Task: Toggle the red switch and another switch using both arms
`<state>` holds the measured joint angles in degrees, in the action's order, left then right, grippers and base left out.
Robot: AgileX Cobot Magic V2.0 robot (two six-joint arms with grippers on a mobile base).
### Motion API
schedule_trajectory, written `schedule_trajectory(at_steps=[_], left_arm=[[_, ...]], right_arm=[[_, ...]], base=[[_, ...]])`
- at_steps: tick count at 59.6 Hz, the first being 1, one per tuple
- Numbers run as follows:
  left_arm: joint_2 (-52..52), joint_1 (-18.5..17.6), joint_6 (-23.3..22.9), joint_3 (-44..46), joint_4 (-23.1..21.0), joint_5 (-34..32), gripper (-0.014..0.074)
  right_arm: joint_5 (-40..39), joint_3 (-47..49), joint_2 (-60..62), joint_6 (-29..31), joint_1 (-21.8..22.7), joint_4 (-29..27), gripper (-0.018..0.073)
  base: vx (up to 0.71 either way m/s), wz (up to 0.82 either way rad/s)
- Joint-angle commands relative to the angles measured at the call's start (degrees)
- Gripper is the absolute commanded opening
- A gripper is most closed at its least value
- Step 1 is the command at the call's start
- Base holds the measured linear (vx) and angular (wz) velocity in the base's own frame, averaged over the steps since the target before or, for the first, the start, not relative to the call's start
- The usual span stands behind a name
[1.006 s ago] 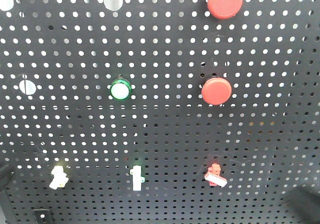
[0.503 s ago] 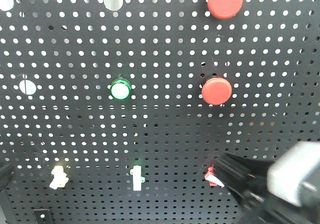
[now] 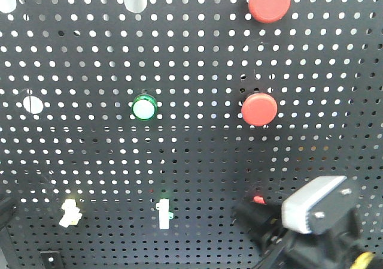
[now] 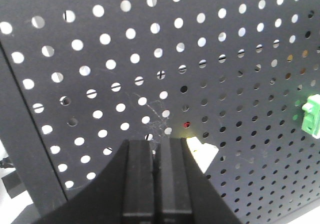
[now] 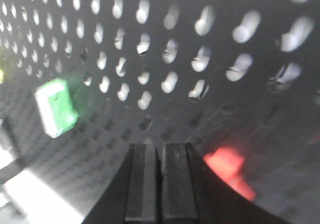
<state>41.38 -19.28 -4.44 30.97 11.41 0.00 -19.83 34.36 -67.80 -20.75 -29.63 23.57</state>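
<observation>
Right gripper (image 5: 160,151): jaws pressed together, nothing held, tips just left of the red switch (image 5: 227,166), low on the pegboard (image 3: 197,160). Left gripper (image 4: 156,146): jaws likewise closed and empty, tips just left of the cream switch (image 4: 202,151). Contact could not be judged for either.

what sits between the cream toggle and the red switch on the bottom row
The white upright toggle with a green tab, roughly midway between the cream toggle and the red switch; the front-facing view shows it.

The left end effector (image 4: 159,145), jaws together, sits just beside the cream switch (image 4: 203,152) on the pegboard (image 4: 225,59).
</observation>
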Motion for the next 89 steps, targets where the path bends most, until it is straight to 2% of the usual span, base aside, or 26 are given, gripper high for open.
schedule_trajectory(at_steps=[1, 11, 18, 26, 42, 80, 89], left_arm=[[-0.27, -0.36, -0.55, 1.69, -0.60, -4.93, 0.0001], [-0.27, -0.36, -0.48, 1.69, -0.42, -5.48, 0.0001], [-0.27, -0.36, -0.48, 1.69, -0.42, -5.54, 0.0001], [-0.27, -0.36, -0.48, 1.69, -0.42, -5.54, 0.0001], [-0.27, -0.36, -0.53, 1.69, -0.56, -4.44, 0.0002], [-0.64, -0.29, -0.35, 0.91, -0.44, -4.18, 0.0002], [-6.87, 2.88, 3.16, -5.19, -0.20, -5.08, 0.0002]], right_arm=[[1.47, 1.71, 0.60, -2.02, -1.43, -0.46, -0.0006], [7.85, 1.71, 0.80, -2.26, -7.00, -0.52, -0.0006], [8.23, 1.71, 1.93, -2.47, -8.37, -0.78, -0.0006], [6.81, 1.71, 4.36, -2.04, -8.11, -0.72, -0.0006], [-1.09, 1.71, 6.24, -0.72, -7.58, -0.72, -0.0006], [-0.27, 1.71, 6.24, -0.77, -7.58, -0.72, -0.0006], [-0.27, 1.71, 6.24, -0.82, -7.58, -0.72, -0.0006]], base=[[0.00, 0.00], [0.00, 0.00], [0.00, 0.00], [0.00, 0.00], [0.00, 0.00], [0.00, 0.00], [0.00, 0.00]])
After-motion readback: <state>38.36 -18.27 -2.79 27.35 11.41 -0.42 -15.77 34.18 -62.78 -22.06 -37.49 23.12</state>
